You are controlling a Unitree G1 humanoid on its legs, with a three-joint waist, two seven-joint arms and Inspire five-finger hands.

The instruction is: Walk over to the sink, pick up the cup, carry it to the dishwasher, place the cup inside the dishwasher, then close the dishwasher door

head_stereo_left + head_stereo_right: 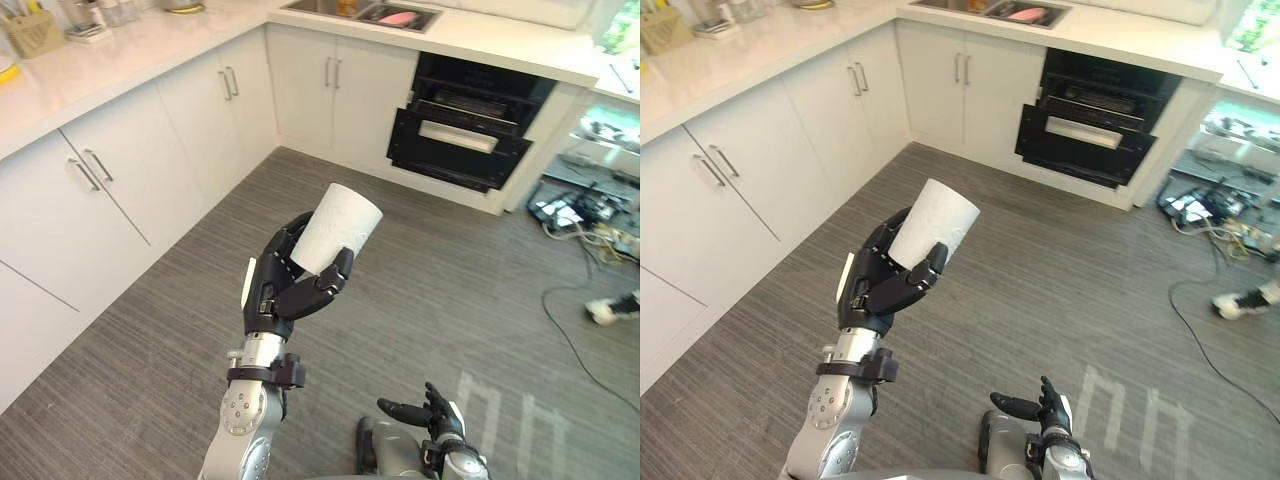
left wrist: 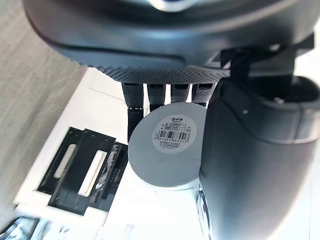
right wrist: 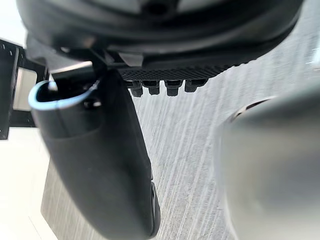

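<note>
A white cup [image 1: 337, 227] is held up in mid-air, tilted, its mouth pointing toward the far right. My left hand [image 1: 283, 283] is shut on it, fingers and thumb wrapped round its lower part. The cup's base [image 2: 167, 150] with a barcode label shows in the left wrist view. The black dishwasher [image 1: 465, 128] stands under the counter at the far right, its door [image 1: 456, 147] partly open and leaning outward. The sink [image 1: 362, 11] lies in the counter at the top. My right hand [image 1: 432, 410] hangs low near the bottom edge, fingers relaxed and holding nothing.
White cabinets [image 1: 150, 150] run along the left and far side under a pale counter [image 1: 120, 50] with several items. Grey wood-grain floor [image 1: 440, 290] spreads between me and the dishwasher. Cables and gear [image 1: 590, 215] lie on the floor at the right, by a person's shoe [image 1: 612, 308].
</note>
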